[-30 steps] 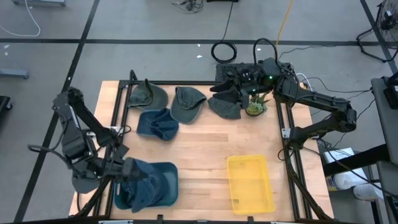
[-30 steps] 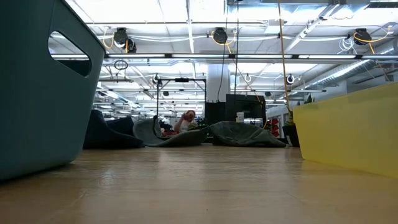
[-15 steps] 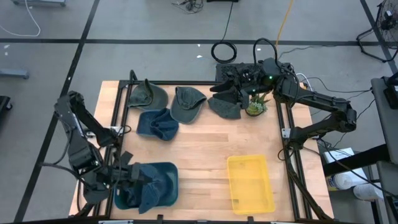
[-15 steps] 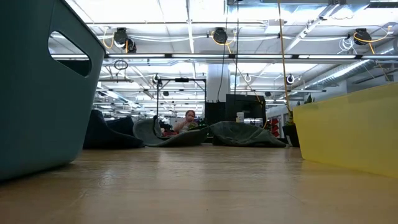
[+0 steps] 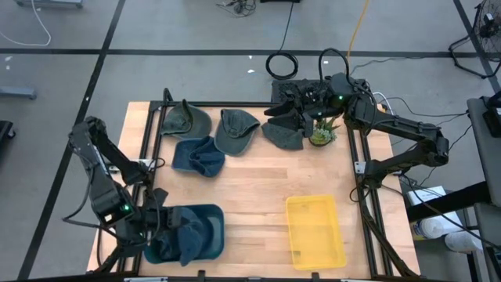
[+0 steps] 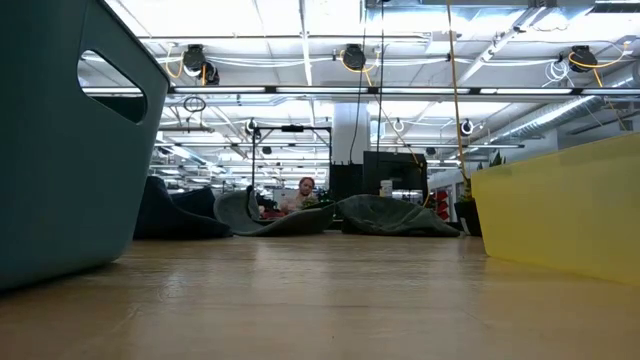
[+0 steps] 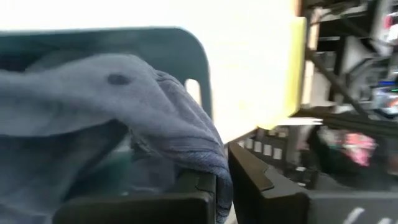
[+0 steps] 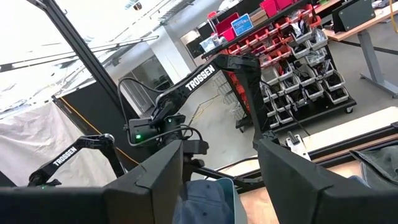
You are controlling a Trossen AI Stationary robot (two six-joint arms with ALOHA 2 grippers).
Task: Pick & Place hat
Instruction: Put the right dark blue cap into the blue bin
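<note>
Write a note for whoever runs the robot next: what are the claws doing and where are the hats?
Left claw: shut on the blue hat, low over the teal bin at the near left corner.
Right claw: fingers apart, holding nothing, waiting at the far edge above the grey-green hat.
Done: blue hat is going into the bin, not yet let go.
Left: release it, then four hats remain along the far side. Yellow tray unused.

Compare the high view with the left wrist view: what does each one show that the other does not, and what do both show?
Only the high view shows the whole table, four more hats along its far side, the small plant and the right tool waiting at the far right corner.

Only the left wrist view shows, close up, the blue hat pinched in the shut left tool, and the handle hole in the bin's wall.

Both show the teal bin, the blue hat and the yellow bin.
</note>
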